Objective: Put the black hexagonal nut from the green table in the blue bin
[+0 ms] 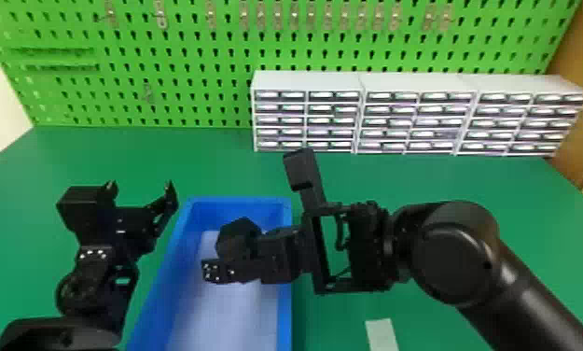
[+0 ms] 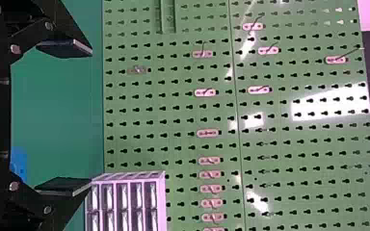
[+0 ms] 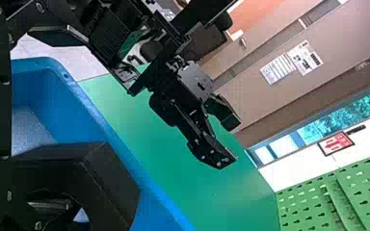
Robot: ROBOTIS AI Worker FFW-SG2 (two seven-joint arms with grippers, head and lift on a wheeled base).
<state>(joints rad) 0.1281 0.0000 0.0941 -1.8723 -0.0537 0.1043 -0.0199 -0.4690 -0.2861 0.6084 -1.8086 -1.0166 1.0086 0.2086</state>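
Over the blue bin [image 1: 287, 303], my right gripper [image 1: 227, 254] points left with its fingers wide apart. The black hexagonal nut [image 1: 239, 233] is at its far finger, above the bin's inside. In the right wrist view the gripper [image 3: 72, 120] is open, and the nut [image 3: 111, 178] appears to sit around one finger, beside the bin's wall [image 3: 67, 98]. My left gripper [image 1: 141, 196] stands open left of the bin, nothing between its fingers; in the left wrist view the gripper [image 2: 90, 117] faces the pegboard.
Three white drawer units [image 1: 306, 81] stand at the back of the green table [image 1: 444, 182], before a green pegboard [image 1: 187, 84]. A small pale rectangular piece [image 1: 381, 333] lies right of the bin near the front. My left arm stands close along the bin's left side.
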